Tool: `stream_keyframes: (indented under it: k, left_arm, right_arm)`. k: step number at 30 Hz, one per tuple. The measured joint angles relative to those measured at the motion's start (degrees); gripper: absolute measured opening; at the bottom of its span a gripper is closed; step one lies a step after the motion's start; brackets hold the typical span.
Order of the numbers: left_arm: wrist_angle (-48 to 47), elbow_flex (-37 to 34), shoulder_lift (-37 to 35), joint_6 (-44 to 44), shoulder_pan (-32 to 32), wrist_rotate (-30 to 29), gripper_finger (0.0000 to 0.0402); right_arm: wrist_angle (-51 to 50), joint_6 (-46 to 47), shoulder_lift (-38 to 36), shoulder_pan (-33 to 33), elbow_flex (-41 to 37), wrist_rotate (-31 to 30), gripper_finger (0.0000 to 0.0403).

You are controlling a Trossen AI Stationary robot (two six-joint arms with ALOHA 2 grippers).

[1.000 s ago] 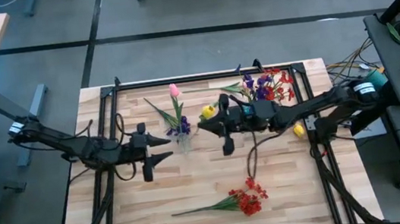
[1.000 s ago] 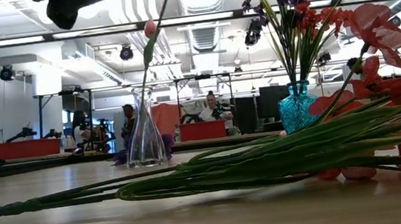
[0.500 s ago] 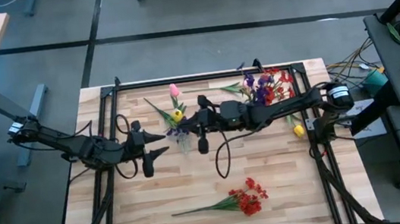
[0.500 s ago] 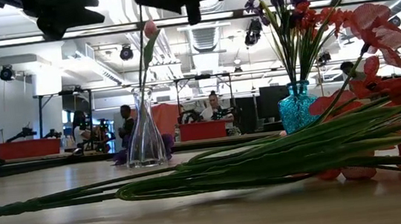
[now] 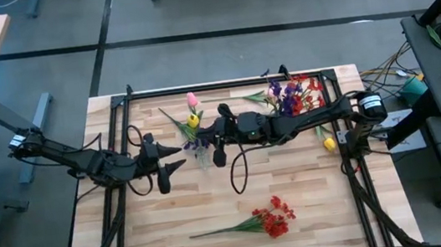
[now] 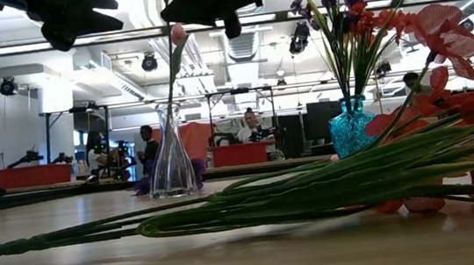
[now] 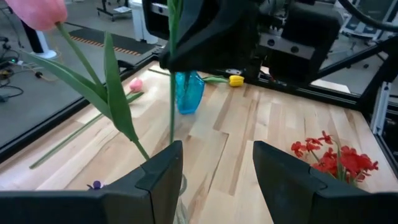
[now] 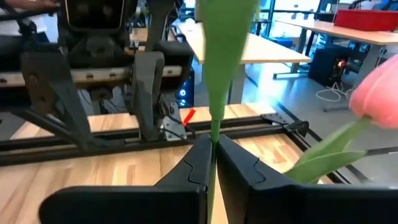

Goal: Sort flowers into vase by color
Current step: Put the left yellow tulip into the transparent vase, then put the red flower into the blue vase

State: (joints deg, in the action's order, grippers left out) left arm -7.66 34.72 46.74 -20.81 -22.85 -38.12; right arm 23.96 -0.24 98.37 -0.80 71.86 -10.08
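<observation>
My right gripper (image 5: 204,134) is shut on a yellow tulip (image 5: 192,121) over the clear vase (image 6: 171,157), which holds a pink tulip (image 6: 177,33). Its stem (image 7: 172,93) hangs down toward the vase's mouth; whether its end is inside, I cannot tell. My left gripper (image 5: 181,159) stands open just left of the vase, higher than its rim, touching nothing. The blue vase (image 6: 351,125) holds purple and red flowers (image 5: 295,96). A red spray (image 5: 270,218) lies on the table near the front. My right gripper pinches the yellow tulip's green stem (image 8: 214,134) between its two shut fingers. The fingers come level from the table's right side and lie across the stem. The tulip is lifted clear and stands upright, its bud above the fingers and its stem hanging below them.
Another yellow tulip (image 5: 328,142) lies by the right arm, and a pink bud (image 7: 135,84) lies on the wood beside the blue vase. A black frame (image 5: 199,86) borders the table. People sit in the room behind.
My right gripper has carried the yellow tulip toward the table's left edge, from near the blue vase to over the clear vase, and has slowed there. The tulip stays upright in the hold.
</observation>
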Motion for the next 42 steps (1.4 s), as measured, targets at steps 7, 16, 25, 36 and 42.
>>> stream_keyframes:
  k: [7, 16, 25, 36, 42]
  left_arm:
    - [-0.1, 0.0, 0.0, -0.7, 0.0, -0.2, 0.0180]
    - [-0.1, -0.1, 0.5, -1.1, 0.0, -0.3, 0.0180]
    - [-0.1, -0.1, 4.1, -1.3, 0.0, -0.3, 0.0180]
    - [5.7, -0.1, 14.0, -0.9, -0.3, 7.9, 0.0180]
    - [18.2, 0.3, 24.1, 1.7, -1.0, 15.2, 0.0191]
  right_arm:
    - [-3.0, 1.8, -0.1, -0.1, 0.0, -0.6, 0.0102]
    - [-10.6, 1.9, -2.7, 0.0, 0.0, -0.6, 0.0213]
    - [-19.9, 6.3, -7.6, 0.4, 0.0, -0.5, 0.0277]
    - [-41.4, 14.7, -16.5, 4.6, -0.1, -0.4, 0.0285]
    - [-52.4, 21.4, -20.4, 8.7, -0.1, -0.4, 0.0276]
